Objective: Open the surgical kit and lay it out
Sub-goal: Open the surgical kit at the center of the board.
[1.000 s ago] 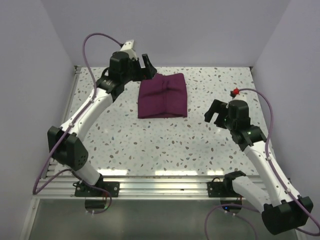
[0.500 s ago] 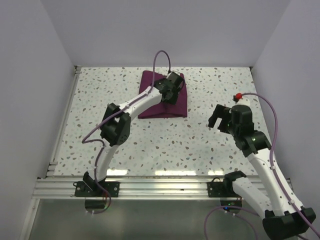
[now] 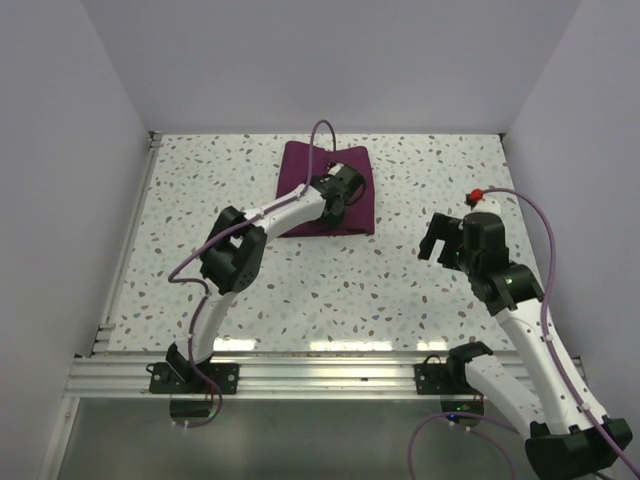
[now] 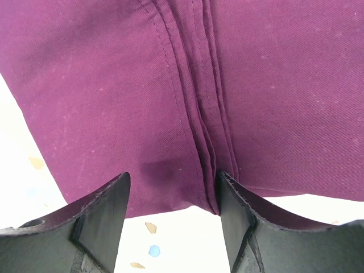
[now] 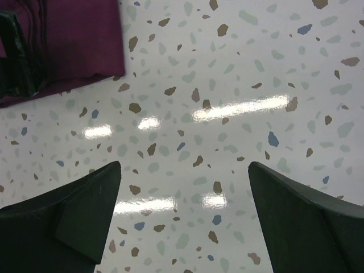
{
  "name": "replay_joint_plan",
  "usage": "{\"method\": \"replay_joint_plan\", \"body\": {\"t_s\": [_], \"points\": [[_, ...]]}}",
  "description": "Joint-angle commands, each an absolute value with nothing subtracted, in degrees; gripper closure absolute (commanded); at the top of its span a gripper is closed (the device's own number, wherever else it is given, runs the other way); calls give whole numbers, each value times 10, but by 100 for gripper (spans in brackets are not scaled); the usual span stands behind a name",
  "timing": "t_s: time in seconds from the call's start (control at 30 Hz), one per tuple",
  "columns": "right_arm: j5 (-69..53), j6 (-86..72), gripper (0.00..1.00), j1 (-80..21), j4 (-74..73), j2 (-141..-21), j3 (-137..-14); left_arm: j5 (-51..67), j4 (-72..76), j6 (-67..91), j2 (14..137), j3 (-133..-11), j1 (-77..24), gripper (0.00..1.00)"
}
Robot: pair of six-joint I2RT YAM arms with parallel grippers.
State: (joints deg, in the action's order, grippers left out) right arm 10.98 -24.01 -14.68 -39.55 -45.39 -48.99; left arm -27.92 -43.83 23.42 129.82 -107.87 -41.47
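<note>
The surgical kit is a folded dark purple cloth wrap (image 3: 296,170) lying flat at the back middle of the table. Its tray and instruments are hidden inside. My left gripper (image 3: 342,200) is stretched out over the wrap. In the left wrist view the left gripper (image 4: 173,213) is open and its fingers (image 4: 99,219) straddle the cloth's edge beside a stitched fold (image 4: 207,142), holding nothing. My right gripper (image 3: 435,235) is open and empty above bare table to the right of the wrap, as the right wrist view (image 5: 185,216) shows. The wrap's corner (image 5: 68,40) shows there at top left.
The speckled terrazzo table (image 3: 400,290) is enclosed by pale walls on the left, back and right. An aluminium rail (image 3: 320,370) with both arm bases runs along the near edge. Purple cables loop off both arms.
My left arm swung from the back left corner over the wrap, then drew its gripper slightly nearer on the cloth. The right gripper shifted slightly. The wrap has not moved.
</note>
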Motion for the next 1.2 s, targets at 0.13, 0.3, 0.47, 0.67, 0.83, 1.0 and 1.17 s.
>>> {"method": "replay_joint_plan", "body": {"t_s": [0.13,0.3,0.47,0.67,0.83,1.0,1.17], "points": [[99,-244,2,-149,-381,-465,-494,-280,-437,231,1297,-1105,-419,38],[106,-242,2,-149,-383,-465,-495,-274,-439,228,1302,-1131,-418,72],[110,-240,1,-149,-381,-473,-496,-267,-444,227,1302,-1157,-419,100],[104,-241,2,-149,-372,-500,-511,-278,-441,243,1258,-1149,-385,100],[91,-242,2,-149,-365,-547,-540,-276,-430,285,1150,-1062,-268,100],[68,-248,2,-155,-353,-584,-553,-265,-414,363,1047,-902,-111,83],[49,-239,2,-159,-337,-641,-572,-192,-380,388,1024,-772,-46,1]]}}
